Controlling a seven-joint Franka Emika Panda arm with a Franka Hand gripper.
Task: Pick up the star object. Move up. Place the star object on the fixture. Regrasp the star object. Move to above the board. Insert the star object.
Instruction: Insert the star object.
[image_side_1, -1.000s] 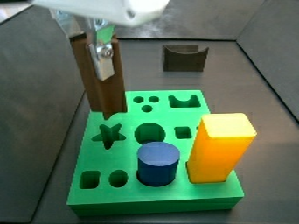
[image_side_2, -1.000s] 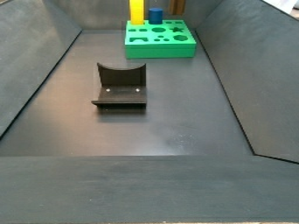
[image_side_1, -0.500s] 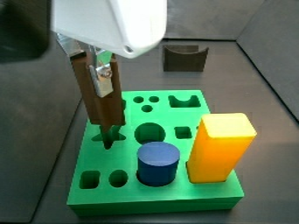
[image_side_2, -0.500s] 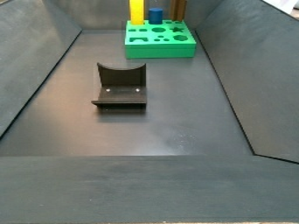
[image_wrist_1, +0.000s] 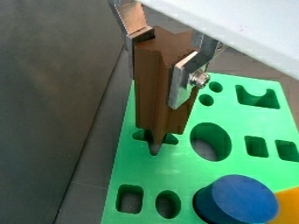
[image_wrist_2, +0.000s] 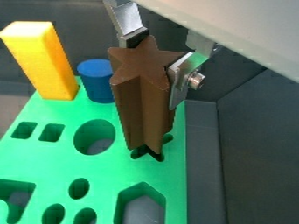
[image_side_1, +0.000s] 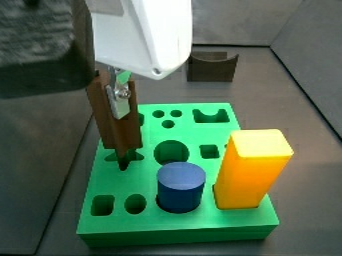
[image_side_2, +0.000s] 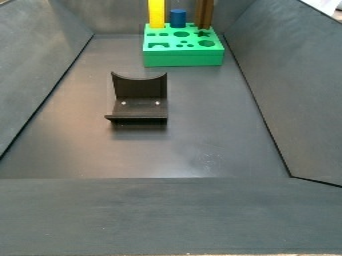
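The star object (image_wrist_1: 158, 96) is a brown prism standing upright, with my gripper (image_wrist_1: 162, 61) shut on its upper part. In both wrist views its lower end is just above the star cut-out of the green board (image_wrist_1: 128, 157); the star-shaped top face (image_wrist_2: 138, 66) shows between the silver fingers (image_wrist_2: 179, 80). In a side view the gripper (image_side_1: 112, 95) holds the prism (image_side_1: 114, 130) over the board's (image_side_1: 174, 228) left part. The fixture (image_side_1: 210, 66) stands apart behind the board, with nothing in its notch (image_side_2: 138, 97).
A yellow block (image_side_1: 254, 165) and a blue cylinder (image_side_1: 181, 187) stand in the board's holes to the right of the prism. Round, square and hexagon cut-outs lie open around them. Dark walls enclose the floor on all sides.
The gripper has moved down with the star object. The prism's lower end, earlier above the board, is now just above the star cut-out.
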